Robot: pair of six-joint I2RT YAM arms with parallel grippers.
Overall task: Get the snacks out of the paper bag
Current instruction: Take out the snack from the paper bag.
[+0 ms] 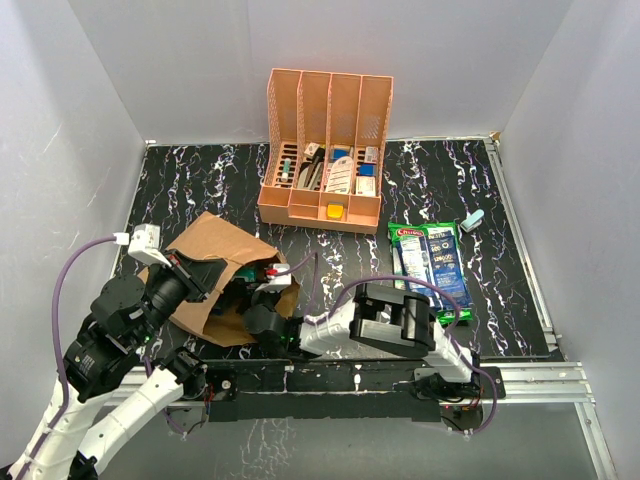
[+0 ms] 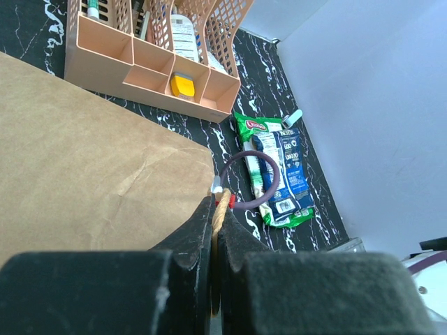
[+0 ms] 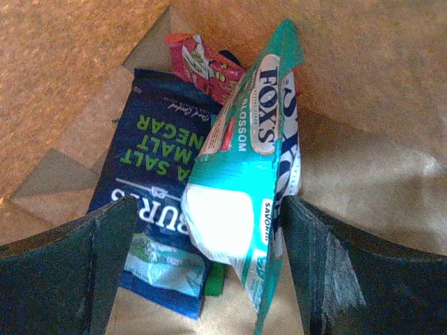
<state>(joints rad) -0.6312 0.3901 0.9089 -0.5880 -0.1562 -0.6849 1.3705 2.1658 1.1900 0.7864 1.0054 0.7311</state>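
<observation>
The brown paper bag (image 1: 215,262) lies at the left of the table with its mouth facing right. My left gripper (image 1: 226,273) is shut on the bag's twisted cord handle (image 2: 222,206) at the mouth edge. My right gripper (image 1: 263,297) is inside the bag mouth. In the right wrist view it (image 3: 209,209) is open, with a teal snack packet (image 3: 244,174) standing between the fingers, close against the right finger (image 3: 335,272). A dark blue packet (image 3: 150,174) and a red packet (image 3: 202,63) lie on the bag floor behind. A green packet (image 1: 408,248) and a blue packet (image 1: 446,262) lie on the table at right.
The orange slotted organiser (image 1: 322,150) with stationery stands at the back centre. A small pale blue item (image 1: 472,220) lies by the two table packets. A purple cable (image 2: 255,185) loops near the bag mouth. Grey walls enclose the table.
</observation>
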